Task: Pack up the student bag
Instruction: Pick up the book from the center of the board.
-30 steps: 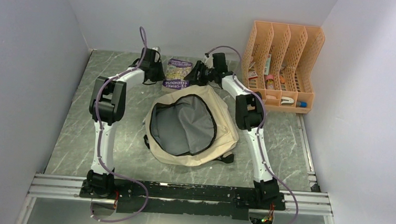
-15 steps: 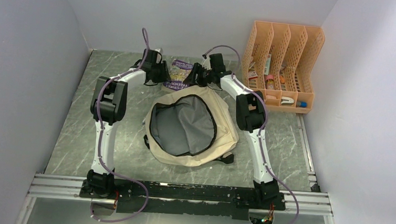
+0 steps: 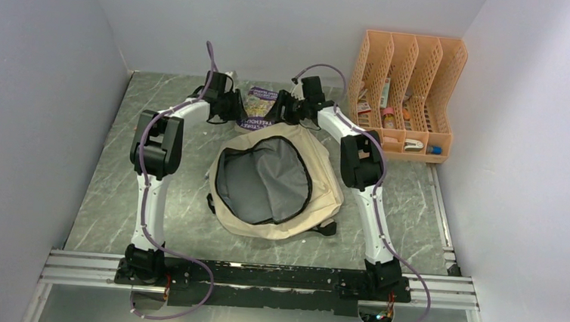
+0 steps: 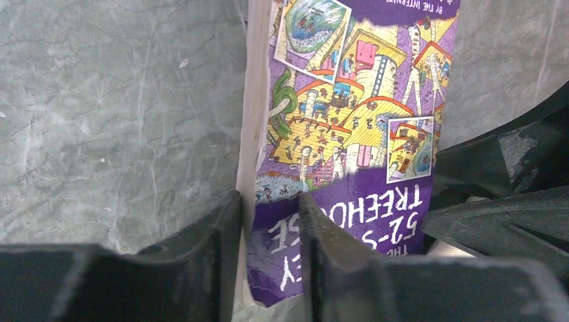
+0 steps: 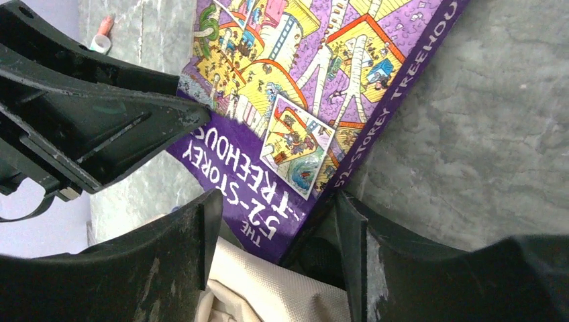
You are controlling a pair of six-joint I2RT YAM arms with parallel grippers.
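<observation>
The student bag [image 3: 323, 175] lies flat mid-table, beige, its zip wide open on the dark grey lining [image 3: 265, 178]. A purple "52-Storey Treehouse" book [image 3: 259, 103] sits just behind the bag, between both grippers. My left gripper [image 3: 236, 108] is closing on the book's near left corner [image 4: 282, 241], one finger [image 4: 218, 228] against the page edge, the other [image 4: 315, 228] on the cover. My right gripper [image 3: 284, 108] is open, its fingers on either side of the book's right corner [image 5: 268, 201], just above the bag's beige fabric [image 5: 268, 295].
An orange perforated file organizer [image 3: 404, 93] with small items stands at the back right. A small white-and-pink object [image 5: 100, 41] lies by the back wall. Grey walls close in on the left, the back and the right. The arms' rail [image 3: 259, 277] runs along the near edge.
Both grippers have opened a little, the left one moving right. The book now shows narrower between them. The bag has not moved.
</observation>
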